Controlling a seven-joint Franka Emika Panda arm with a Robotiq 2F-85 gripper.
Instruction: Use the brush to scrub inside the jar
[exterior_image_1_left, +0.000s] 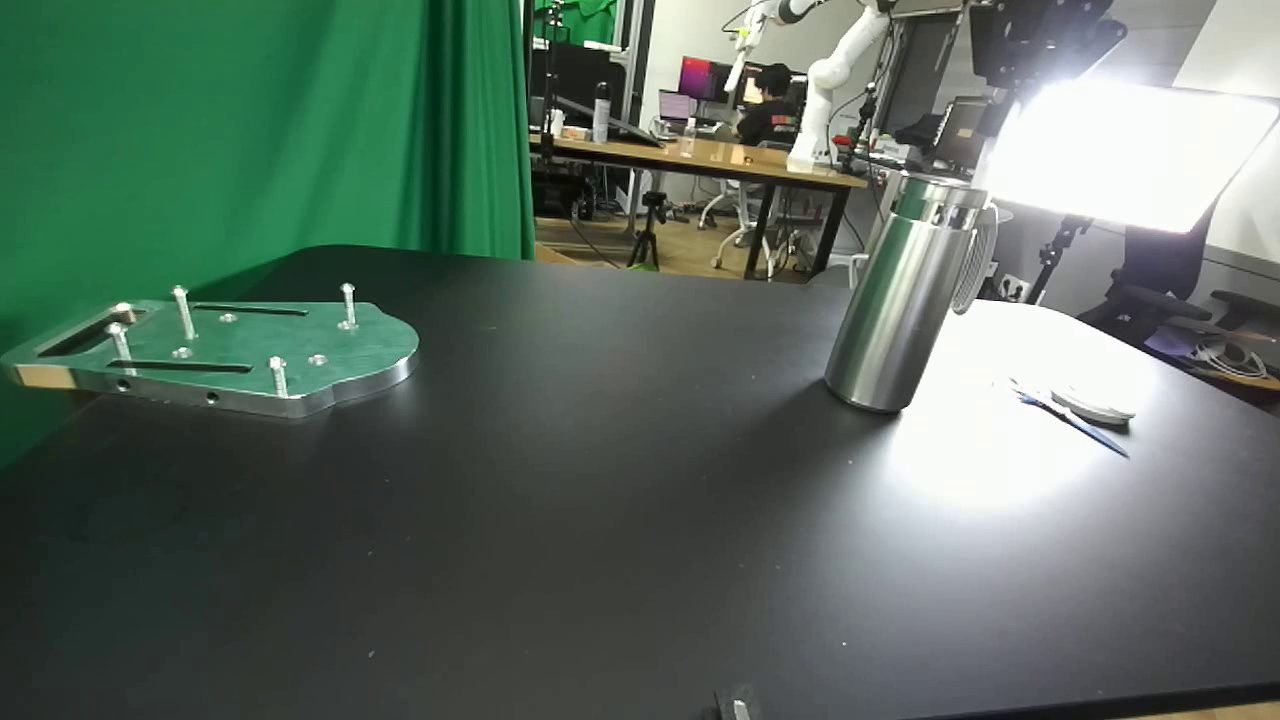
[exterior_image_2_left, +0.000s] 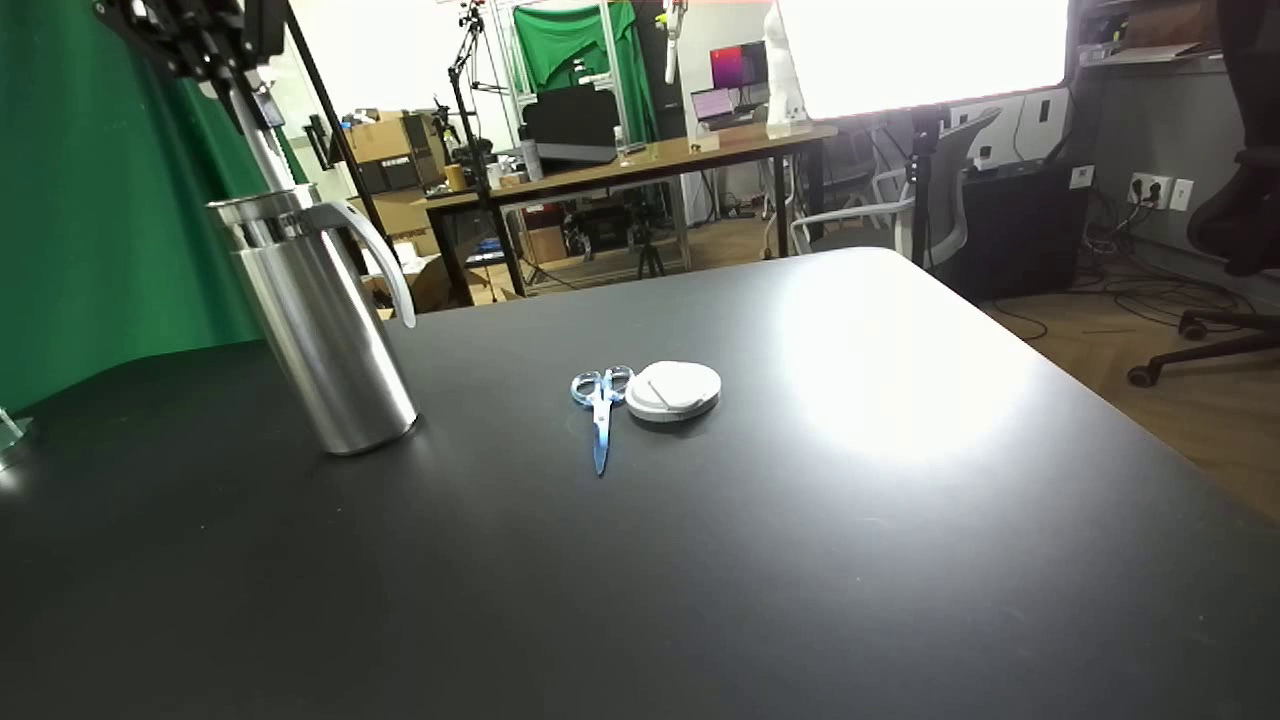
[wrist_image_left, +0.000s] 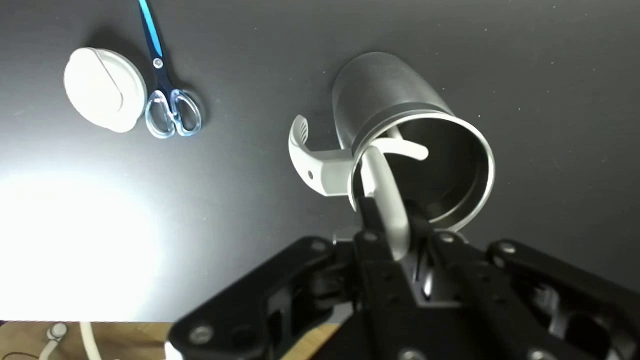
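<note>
Gripping brush (wrist_image_left: 382, 181) above jar (wrist_image_left: 385, 87), sensible spot, pincer (wrist_image_left: 391, 209) is closed on hndl (wrist_image_left: 397, 230); blurry, but prob. stiff, light, slick.

I can't make out a single word, number or brand on anything from here. Well beyond the black gripper (exterior_image_2_left: 238, 76), in an exterior view, dark printing shows on the stacked brown cardboard boxes (exterior_image_2_left: 402, 148), too small and blurred to read. Also far beyond the gripper stand a desktop monitor (exterior_image_2_left: 738, 67) with a purple-and-red screen and, just beside it, an open laptop (exterior_image_2_left: 713, 104) with a pale lilac screen; whatever either displays is likewise too small to read.
</note>
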